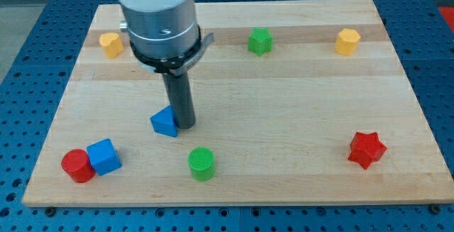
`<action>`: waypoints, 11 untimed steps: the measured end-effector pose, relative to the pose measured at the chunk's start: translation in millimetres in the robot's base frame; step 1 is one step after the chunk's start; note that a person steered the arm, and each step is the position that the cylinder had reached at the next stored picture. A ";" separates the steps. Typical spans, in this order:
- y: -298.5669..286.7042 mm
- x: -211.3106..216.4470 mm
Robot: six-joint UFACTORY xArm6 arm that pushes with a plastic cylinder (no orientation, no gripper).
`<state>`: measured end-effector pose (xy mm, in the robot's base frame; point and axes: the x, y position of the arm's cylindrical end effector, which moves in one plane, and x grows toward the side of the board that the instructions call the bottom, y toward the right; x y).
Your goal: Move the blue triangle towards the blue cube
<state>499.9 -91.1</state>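
Note:
The blue triangle [164, 122] lies on the wooden board [284, 168], left of the middle. My tip [184, 125] rests right against the triangle's right side. The blue cube [103, 156] sits near the view's bottom left, down and to the left of the triangle, with a gap of bare board between them. A red cylinder [76, 166] touches the cube's left side.
A green cylinder [201, 164] stands below and right of my tip. A red star [367, 149] is at the right. A yellow block [111, 44], a green star-like block [260, 40] and another yellow block [347, 41] line the top.

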 end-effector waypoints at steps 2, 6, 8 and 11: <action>7.5 -11.7; -44.7 -27.9; -47.5 -10.1; -47.7 19.3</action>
